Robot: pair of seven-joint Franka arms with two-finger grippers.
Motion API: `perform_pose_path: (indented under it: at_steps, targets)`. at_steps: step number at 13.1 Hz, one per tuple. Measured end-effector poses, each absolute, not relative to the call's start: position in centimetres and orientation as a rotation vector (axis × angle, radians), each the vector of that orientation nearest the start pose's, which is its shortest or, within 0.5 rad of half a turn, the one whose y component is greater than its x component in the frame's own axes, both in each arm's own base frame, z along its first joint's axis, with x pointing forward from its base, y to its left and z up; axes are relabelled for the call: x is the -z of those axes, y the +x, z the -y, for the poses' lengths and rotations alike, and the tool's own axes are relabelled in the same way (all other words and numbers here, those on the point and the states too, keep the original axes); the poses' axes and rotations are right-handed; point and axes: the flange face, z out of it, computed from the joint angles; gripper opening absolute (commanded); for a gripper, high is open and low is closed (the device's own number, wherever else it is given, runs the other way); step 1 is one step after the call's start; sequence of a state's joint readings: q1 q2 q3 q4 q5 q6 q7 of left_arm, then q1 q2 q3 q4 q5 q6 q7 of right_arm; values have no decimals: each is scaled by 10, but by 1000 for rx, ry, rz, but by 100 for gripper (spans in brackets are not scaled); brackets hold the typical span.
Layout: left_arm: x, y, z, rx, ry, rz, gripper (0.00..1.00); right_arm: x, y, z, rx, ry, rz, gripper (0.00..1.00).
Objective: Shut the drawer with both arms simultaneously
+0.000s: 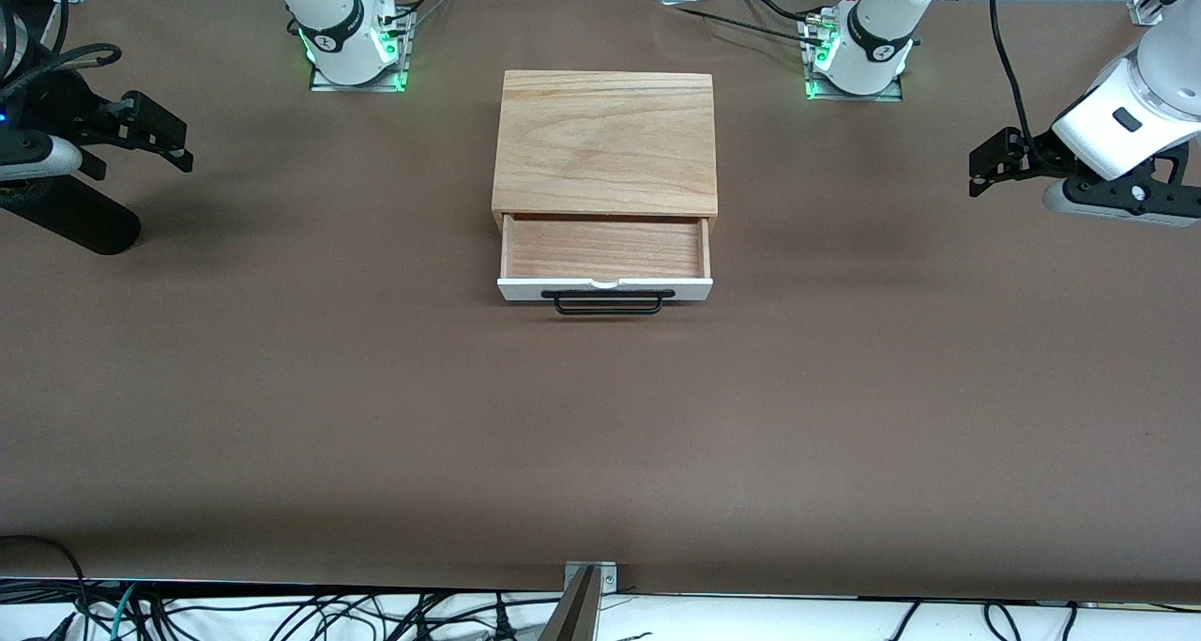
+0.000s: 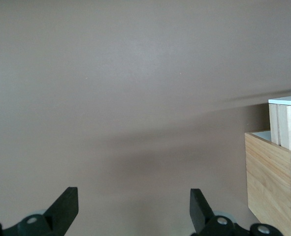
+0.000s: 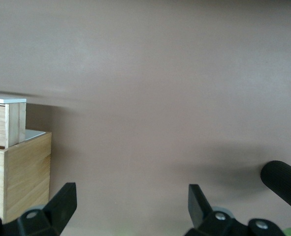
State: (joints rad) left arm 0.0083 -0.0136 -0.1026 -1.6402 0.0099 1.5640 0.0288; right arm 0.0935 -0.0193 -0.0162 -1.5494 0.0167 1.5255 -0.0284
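The drawer (image 1: 605,250) stands pulled out of the oak-coloured box (image 1: 605,144) in the middle of the table; its white front panel (image 1: 605,289) and black wire handle (image 1: 608,301) face the front camera. The tray is empty. My left gripper (image 1: 976,174) hangs open and empty over the table at the left arm's end, far from the box. My right gripper (image 1: 178,144) hangs open and empty over the right arm's end. The left wrist view shows the open left gripper (image 2: 134,196) with the drawer (image 2: 283,123) off to one side. The right wrist view shows the open right gripper (image 3: 132,194) and the drawer (image 3: 7,123).
A black cylindrical vase (image 1: 70,214) stands beside my right gripper at the right arm's end; it also shows in the right wrist view (image 3: 283,182). The brown table (image 1: 600,434) spreads wide in front of the drawer. Cables hang at the table's near edge.
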Motion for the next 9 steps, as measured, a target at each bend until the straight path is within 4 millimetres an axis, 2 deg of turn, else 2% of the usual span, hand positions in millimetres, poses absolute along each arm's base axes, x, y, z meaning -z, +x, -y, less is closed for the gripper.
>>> perform_pose_path:
  at_steps: [9]
  targets:
    - [-597, 544, 51, -117, -3120, -192, 100, -641, 543, -44, -7, -3120, 166, 100]
